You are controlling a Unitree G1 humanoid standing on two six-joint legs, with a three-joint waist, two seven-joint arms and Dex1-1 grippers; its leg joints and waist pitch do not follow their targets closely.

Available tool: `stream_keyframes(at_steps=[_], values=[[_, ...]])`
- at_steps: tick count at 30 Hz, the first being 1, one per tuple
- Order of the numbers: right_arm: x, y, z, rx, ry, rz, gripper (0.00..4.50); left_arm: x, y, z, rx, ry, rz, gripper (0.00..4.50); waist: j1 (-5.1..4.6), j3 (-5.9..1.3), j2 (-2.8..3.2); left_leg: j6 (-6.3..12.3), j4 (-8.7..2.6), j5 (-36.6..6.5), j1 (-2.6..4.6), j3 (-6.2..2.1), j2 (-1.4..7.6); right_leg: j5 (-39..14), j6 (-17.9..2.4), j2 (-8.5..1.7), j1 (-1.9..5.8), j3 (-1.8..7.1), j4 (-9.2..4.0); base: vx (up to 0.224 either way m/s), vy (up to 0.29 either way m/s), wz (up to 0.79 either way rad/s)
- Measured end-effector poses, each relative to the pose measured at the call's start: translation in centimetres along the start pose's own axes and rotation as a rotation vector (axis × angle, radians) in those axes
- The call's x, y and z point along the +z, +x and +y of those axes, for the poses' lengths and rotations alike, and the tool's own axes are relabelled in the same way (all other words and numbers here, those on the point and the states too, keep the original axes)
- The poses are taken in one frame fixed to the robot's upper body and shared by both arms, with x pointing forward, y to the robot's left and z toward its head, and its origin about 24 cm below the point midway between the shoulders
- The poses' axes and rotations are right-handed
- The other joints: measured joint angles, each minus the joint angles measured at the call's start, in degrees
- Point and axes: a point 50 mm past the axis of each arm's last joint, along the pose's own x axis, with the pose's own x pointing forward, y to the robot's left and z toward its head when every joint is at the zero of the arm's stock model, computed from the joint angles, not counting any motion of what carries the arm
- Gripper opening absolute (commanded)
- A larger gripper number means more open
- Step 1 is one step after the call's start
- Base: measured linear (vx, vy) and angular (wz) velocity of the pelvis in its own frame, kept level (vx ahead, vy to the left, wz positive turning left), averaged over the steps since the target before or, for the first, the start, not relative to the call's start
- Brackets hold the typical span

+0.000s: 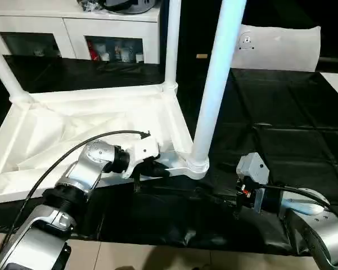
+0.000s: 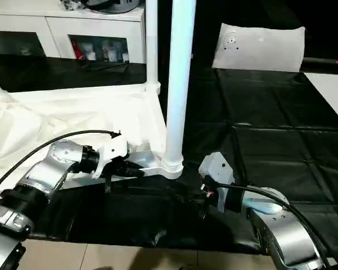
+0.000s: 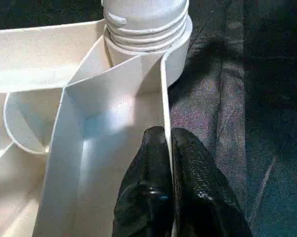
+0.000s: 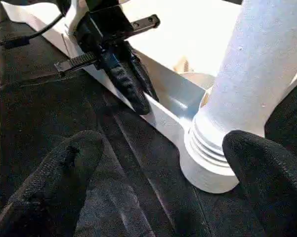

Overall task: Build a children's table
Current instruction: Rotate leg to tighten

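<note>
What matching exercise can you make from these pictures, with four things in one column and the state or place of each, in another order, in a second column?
Things:
1. left gripper
2. right gripper
3. nearest leg
4. white cabinet

States or places:
a. jaws wide apart, beside the base of the nearest leg
b. upright in a corner socket of the upturned table top
c. behind the black work table, with glass doors
d. jaws shut on the rim wall of the table top

Pairs: 1-d, 2-a, 3-b, 4-c
</note>
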Motion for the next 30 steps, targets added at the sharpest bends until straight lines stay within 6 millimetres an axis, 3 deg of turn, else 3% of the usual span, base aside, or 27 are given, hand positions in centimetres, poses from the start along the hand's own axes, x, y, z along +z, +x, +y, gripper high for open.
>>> stream_keyframes(at_steps=[12, 15, 19, 24, 30], values=[[0.3, -0.6, -1.0, -0.020, 0.014, -0.025, 4.50, -0.2, -0.9, 0.0, -0.070, 0.068, 0.028, 0.06, -0.03, 0.00, -0.02, -0.23, -0.07, 0.2, -0.30, 0.05, 0.32, 0.0, 0.0, 0.00, -0.11, -0.37, -0.02, 0.000, 0.000, 0.00], [0.5, -1.5, -2.0, 0.002, 0.006, -0.009, 4.50, -0.4, -1.6, -0.5, -0.134, 0.067, 0.014, 0.06, 0.20, 0.01, -0.02, -0.08, -0.12, 0.3, -0.33, 0.05, 0.36, -0.1, 0.0, -0.05, -0.12, -0.54, -0.03, 0.000, 0.000, 0.00], [1.2, -1.0, -2.1, 0.097, 0.018, -0.053, 4.50, -0.3, -1.6, -1.1, -0.213, 0.090, 0.010, 0.06, 0.80, 0.01, -0.02, 0.06, -0.13, 0.4, -0.37, 0.10, 0.58, -0.1, -0.1, -0.09, -0.10, -0.88, -0.02, 0.000, 0.000, 0.00], [1.3, 0.2, -2.4, 0.236, 0.027, -0.043, 4.02, 0.1, -1.1, -1.6, -0.286, 0.136, 0.010, 0.00, 1.79, 0.01, -0.02, -0.17, -0.13, 0.6, -0.33, 0.98, 1.29, -0.2, -0.2, -0.18, -0.08, -1.20, 0.02, 0.000, 0.000, 0.00], [0.6, 1.0, -2.8, 0.345, 0.069, -0.010, 3.64, 0.2, -1.1, -1.7, -0.303, 0.150, 0.012, 0.00, 2.01, 0.01, -0.01, -0.22, -0.13, 0.6, -0.35, 1.26, 1.51, -0.2, -0.3, -0.18, -0.07, -1.26, 0.05, 0.000, 0.000, 0.00]])
